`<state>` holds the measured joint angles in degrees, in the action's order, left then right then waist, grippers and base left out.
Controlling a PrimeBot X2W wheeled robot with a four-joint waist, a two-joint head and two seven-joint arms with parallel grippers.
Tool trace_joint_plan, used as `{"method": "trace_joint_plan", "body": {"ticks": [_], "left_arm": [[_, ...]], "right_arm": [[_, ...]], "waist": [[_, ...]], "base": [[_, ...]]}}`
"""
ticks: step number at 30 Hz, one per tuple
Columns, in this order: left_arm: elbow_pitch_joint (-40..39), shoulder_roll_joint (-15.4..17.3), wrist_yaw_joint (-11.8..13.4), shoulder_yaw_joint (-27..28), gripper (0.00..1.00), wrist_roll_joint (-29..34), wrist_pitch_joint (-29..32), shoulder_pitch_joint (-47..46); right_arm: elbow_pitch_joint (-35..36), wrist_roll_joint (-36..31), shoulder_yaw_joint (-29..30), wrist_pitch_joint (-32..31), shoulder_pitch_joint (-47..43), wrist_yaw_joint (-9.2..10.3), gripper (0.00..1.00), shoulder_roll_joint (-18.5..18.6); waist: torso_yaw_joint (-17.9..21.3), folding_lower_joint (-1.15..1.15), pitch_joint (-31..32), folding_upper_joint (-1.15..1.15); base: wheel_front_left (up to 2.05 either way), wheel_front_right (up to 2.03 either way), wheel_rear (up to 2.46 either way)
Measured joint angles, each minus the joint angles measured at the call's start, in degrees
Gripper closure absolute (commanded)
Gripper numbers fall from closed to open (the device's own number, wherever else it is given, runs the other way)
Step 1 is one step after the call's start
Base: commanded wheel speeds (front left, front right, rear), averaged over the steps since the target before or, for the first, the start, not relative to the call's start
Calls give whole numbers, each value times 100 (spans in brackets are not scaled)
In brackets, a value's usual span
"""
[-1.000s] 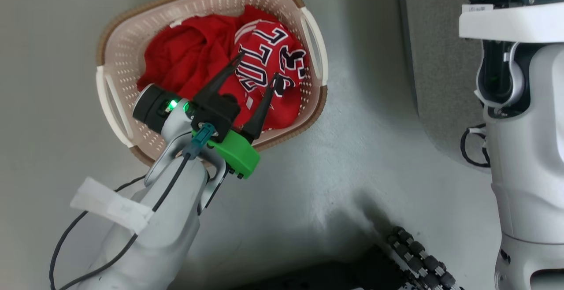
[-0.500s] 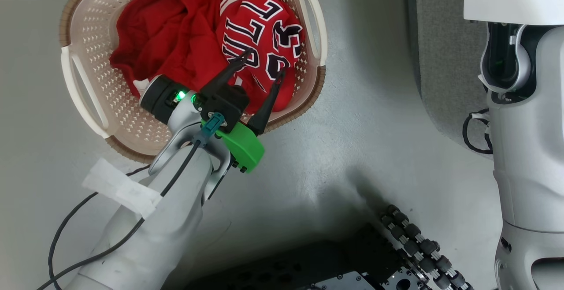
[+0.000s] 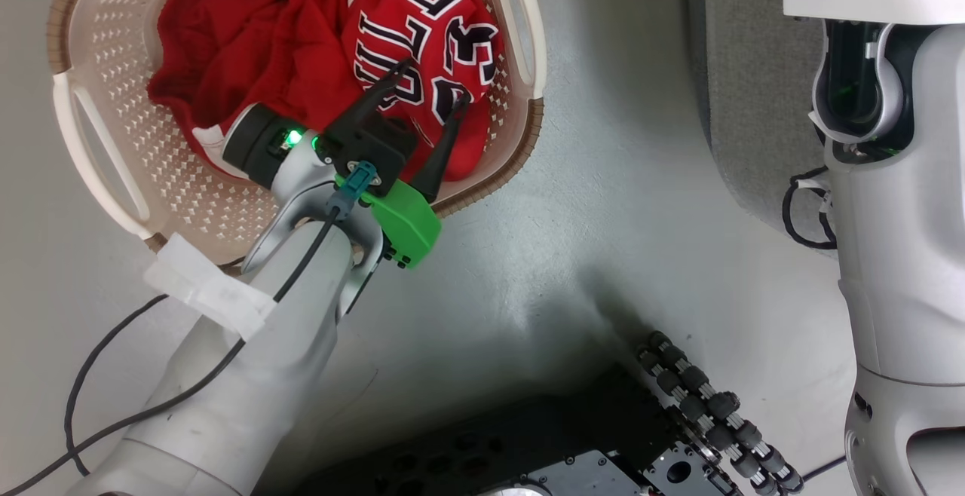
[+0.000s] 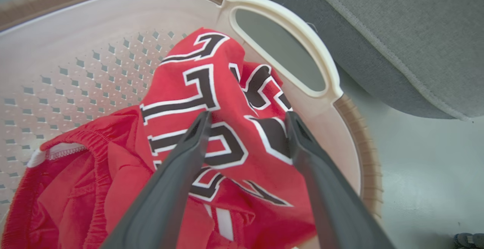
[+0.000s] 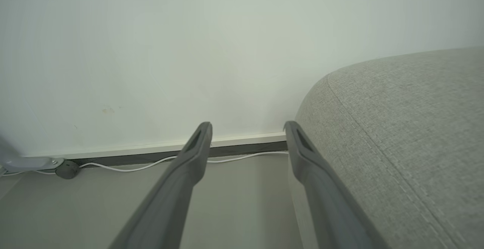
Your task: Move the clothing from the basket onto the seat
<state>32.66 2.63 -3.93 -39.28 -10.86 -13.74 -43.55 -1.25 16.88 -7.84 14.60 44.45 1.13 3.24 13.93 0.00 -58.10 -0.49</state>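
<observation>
Left jaws are spread wide open with nothing pinched between them. Their two dark fingers [image 4: 170, 188] point down into the basket [image 3: 143, 142], one tip on each side of the black-and-white lettering on the jersey [image 3: 422, 21]. From the left wrist view I honestly can't tell if the tips are touching the fabric or hanging just above it.

All the clothing is sitting in the basket. The jersey is bunched up on the side nearer the sofa [image 3: 739, 66], and the plainer red piece [image 3: 249, 36] with the white trim is crumpled right against it on the far side. The basket is on the grey floor [image 3: 603, 217], close to the sofa but not touching it, with a strip of floor showing between the white handle [image 4: 287, 44] and the sofa's rounded edge.

Right jaws are wide open too and empty. Their fingers [image 5: 170, 188] point at a plain wall [image 5: 189, 52] with a white cable [image 5: 143, 164] running along the bottom of it, and the sofa's grey fabric is just beside the right-hand finger. In the head view the pale right arm [image 3: 889, 255] hangs over by the sofa, well apart from the basket.
</observation>
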Motion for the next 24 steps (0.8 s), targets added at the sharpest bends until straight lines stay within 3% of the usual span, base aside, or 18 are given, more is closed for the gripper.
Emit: {"method": "trace_joint_plan", "body": {"ticks": [12,13,14,15,16,24], "left_arm": [[579,0,151,15,0,0,0,-275],[601,0,151,11,5,0,-1,-291],[625,0,151,5,39,-8,-1,-309],[656,0,151,-5,63,-14,-1,-333],[688,0,151,-27,100,-15,-1,-356],[839,0,133,-211,100,-122,-46,-400]], "right_arm": [[11,52,-129,1,116,57,0,1],[10,52,-135,0,116,58,0,0],[9,53,-142,1,116,58,0,0],[3,56,-146,0,116,74,0,0],[-2,63,-146,0,116,97,0,0],[-126,73,-98,0,115,99,0,0]], "waist": [[96,0,-111,0],[99,0,-114,0],[102,0,-116,0],[104,0,-116,0],[106,0,-114,0],[96,0,23,0]], "base": [[0,0,0],[0,0,0],[0,0,0],[0,0,0],[0,0,0],[0,0,0]]}}
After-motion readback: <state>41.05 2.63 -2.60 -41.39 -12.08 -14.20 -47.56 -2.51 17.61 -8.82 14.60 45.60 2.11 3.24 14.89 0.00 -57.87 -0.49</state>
